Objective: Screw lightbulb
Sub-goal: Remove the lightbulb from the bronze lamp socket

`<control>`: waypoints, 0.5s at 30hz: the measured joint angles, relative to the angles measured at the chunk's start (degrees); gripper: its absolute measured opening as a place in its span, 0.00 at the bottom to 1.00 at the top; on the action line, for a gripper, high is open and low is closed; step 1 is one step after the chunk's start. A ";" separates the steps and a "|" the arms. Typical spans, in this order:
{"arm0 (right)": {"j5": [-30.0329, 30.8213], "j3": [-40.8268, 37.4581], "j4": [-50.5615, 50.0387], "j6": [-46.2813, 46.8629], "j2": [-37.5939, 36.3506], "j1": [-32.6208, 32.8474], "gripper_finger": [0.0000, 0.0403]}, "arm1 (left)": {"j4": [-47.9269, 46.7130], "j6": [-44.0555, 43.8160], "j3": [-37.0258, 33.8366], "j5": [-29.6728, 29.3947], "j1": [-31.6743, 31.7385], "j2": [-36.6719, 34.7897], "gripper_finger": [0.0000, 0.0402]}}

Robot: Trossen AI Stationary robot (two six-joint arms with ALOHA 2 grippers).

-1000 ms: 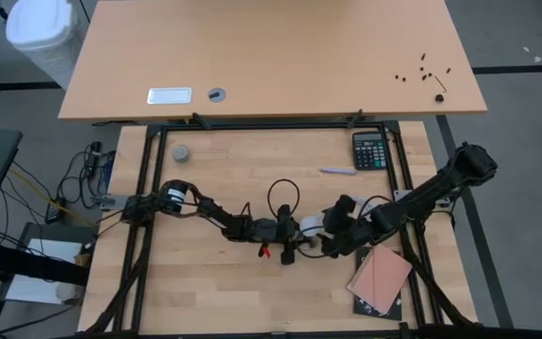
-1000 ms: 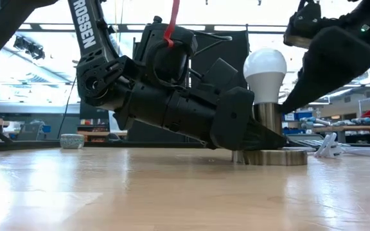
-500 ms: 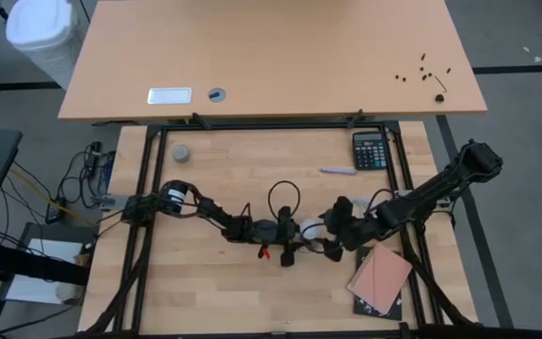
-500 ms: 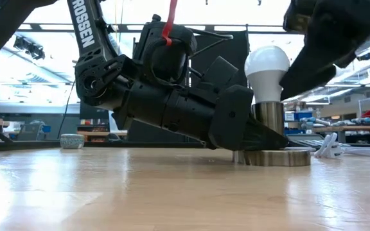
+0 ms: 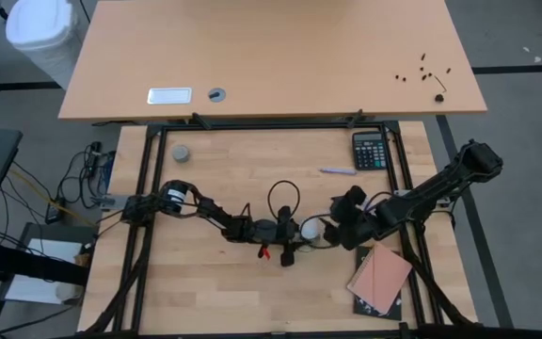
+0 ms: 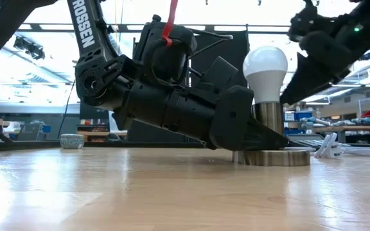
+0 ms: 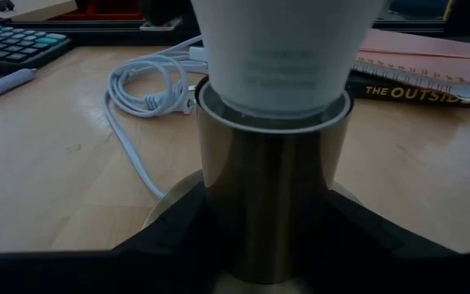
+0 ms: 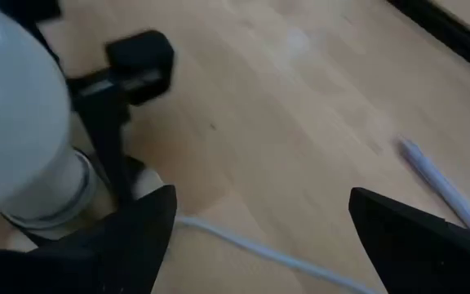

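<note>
The white lightbulb (image 6: 265, 67) stands upright with its screw end down in a brass socket tube (image 7: 272, 188). The tube rises from a round metal base disc (image 6: 272, 157) that lies flat on the table. In the high view the lightbulb (image 5: 310, 228) shows at mid-table between the two arms. My left gripper (image 7: 272, 245) is shut on the socket tube below the lightbulb (image 7: 288, 49). My right gripper (image 8: 259, 229) is open, raised just right of the lightbulb (image 8: 15, 139) and slanting down toward it, touching nothing. It also shows in the low view (image 6: 313, 70). My left gripper pinches the brass socket tube's lower part (image 7: 219, 220) between its two fingers, one on either side, just above the base disc. The fingers come from the table's left, slanting slightly down. The tube stands upright, with its disc flat on the table.
A white cord (image 7: 137, 90) runs from the base across the table. A calculator (image 5: 370, 149) and a pen (image 5: 337, 171) lie at the far right, a pink-covered book (image 5: 380, 278) at the near right, and a small grey cap (image 5: 182, 153) at the far left.
My right gripper has rolled and tipped beside the lightbulb, drawing a little away from it toward the table's far right, and has stayed open. The lightbulb, the socket and my left gripper have kept still.
</note>
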 joint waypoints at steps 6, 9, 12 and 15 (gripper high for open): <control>-8.34 0.00 2.49 -2.93 0.00 0.38 0.93 | -0.07 -0.02 0.00 0.07 0.00 0.00 0.47; -12.43 0.00 6.12 -4.75 0.00 0.44 0.93 | -0.09 -0.02 0.00 0.07 0.00 0.00 0.47; -13.74 0.00 9.12 -4.99 0.00 0.29 0.93 | -0.09 -0.02 0.00 0.07 0.00 0.00 0.47; -16.19 0.59 9.68 -4.76 0.00 -0.19 0.93 | -0.11 -0.02 0.00 0.07 0.00 0.00 0.47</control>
